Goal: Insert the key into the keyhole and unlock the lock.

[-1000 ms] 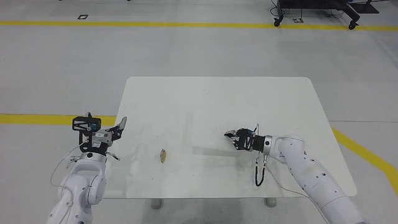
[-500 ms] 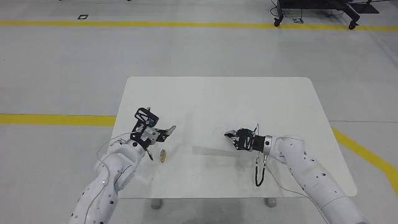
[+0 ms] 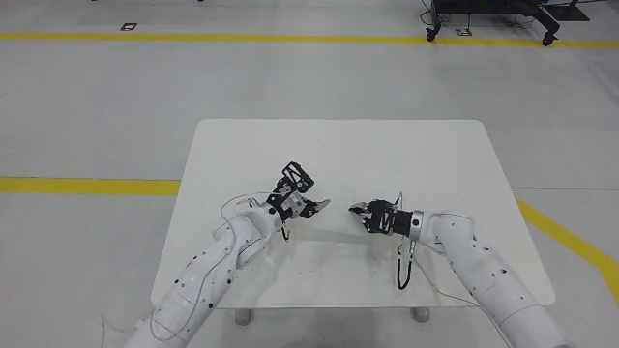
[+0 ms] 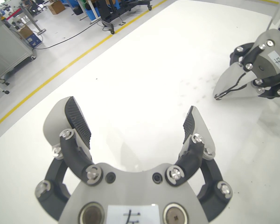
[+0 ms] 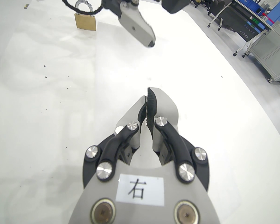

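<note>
- The left gripper [image 4: 130, 108] had swung in from the bench's [image 3: 406, 155] edge. It had ended up facing the right gripper [image 5: 148, 92], tips near but apart, with its jaws spread wide and nothing between them.
- The right gripper had not shifted. It was clenched, pads pressed together.
- The lock [image 5: 85, 22] stood behind the left gripper, back by its wrist and well away from the right gripper.
- Since the left gripper had gone past the lock, nothing was grasped yet. The pose looked more like a meeting of the two grippers than a reach for the lock.
- From above, the left arm lay over the lock.
- Whether the right gripper pinched the key between its pads could not be told.
- A cable [image 5: 84, 12] from the left wrist crossed the shackle, and the keyhole was too small to make out.
</note>
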{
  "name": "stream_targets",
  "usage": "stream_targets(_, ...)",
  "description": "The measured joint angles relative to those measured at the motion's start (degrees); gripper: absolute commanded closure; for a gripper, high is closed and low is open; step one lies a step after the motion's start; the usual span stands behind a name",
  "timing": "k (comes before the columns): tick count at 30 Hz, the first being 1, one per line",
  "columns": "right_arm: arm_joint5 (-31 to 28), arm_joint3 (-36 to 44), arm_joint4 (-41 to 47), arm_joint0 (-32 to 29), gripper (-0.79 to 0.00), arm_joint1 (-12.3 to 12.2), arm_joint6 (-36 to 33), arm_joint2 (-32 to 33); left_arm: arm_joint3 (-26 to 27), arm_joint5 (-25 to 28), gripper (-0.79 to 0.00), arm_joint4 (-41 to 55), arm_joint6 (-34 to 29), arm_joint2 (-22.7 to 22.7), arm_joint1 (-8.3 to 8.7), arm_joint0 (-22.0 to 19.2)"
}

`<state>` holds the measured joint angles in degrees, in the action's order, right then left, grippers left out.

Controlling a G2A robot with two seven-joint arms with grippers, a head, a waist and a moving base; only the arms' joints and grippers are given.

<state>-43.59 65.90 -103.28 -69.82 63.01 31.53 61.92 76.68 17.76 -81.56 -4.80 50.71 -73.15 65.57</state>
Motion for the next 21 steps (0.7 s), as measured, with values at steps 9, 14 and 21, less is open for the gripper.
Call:
stream_targets(9, 0.0, 0.0, 0.0, 0.0, 0.000, 0.0, 0.0, 0.0, -2.5, 2.7, -0.785, -6.9, 0.7, -3.6, -0.63, -2.5)
stream_targets(14, 0.0, 0.0, 0.0, 0.0, 0.000, 0.0, 0.0, 0.0, -3.1, 3.7, -0.785, -10.2, 0.3, -5.2, -0.81, -2.5)
stream_targets(21, 0.0, 0.0, 0.0, 0.0, 0.000, 0.0, 0.0, 0.0, -5.9, 1.9, -0.785, -10.1, -0.6, -6.5, -1.74, -3.1)
